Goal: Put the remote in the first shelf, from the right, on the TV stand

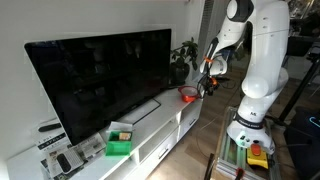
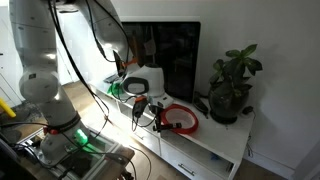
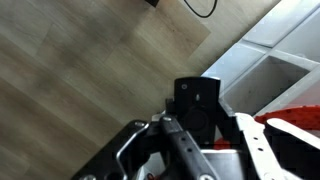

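My gripper (image 3: 196,132) is shut on a black remote (image 3: 197,98), which sticks out beyond the fingertips. In both exterior views the gripper (image 1: 208,86) (image 2: 143,108) hangs in front of the end of the long white TV stand (image 1: 150,128) (image 2: 205,152), at the end with the plant. In the wrist view the stand's white top and an open compartment (image 3: 262,82) lie to the right of the remote, with wooden floor to the left. The big black TV (image 1: 100,80) (image 2: 172,55) stands on the stand.
A red bowl-like thing (image 1: 187,94) (image 2: 178,118) (image 3: 296,124) and a potted plant (image 1: 183,55) (image 2: 232,85) sit on the stand's end near the gripper. A green box (image 1: 120,143) and small items lie at the other end. Cables run over the wooden floor (image 3: 80,70).
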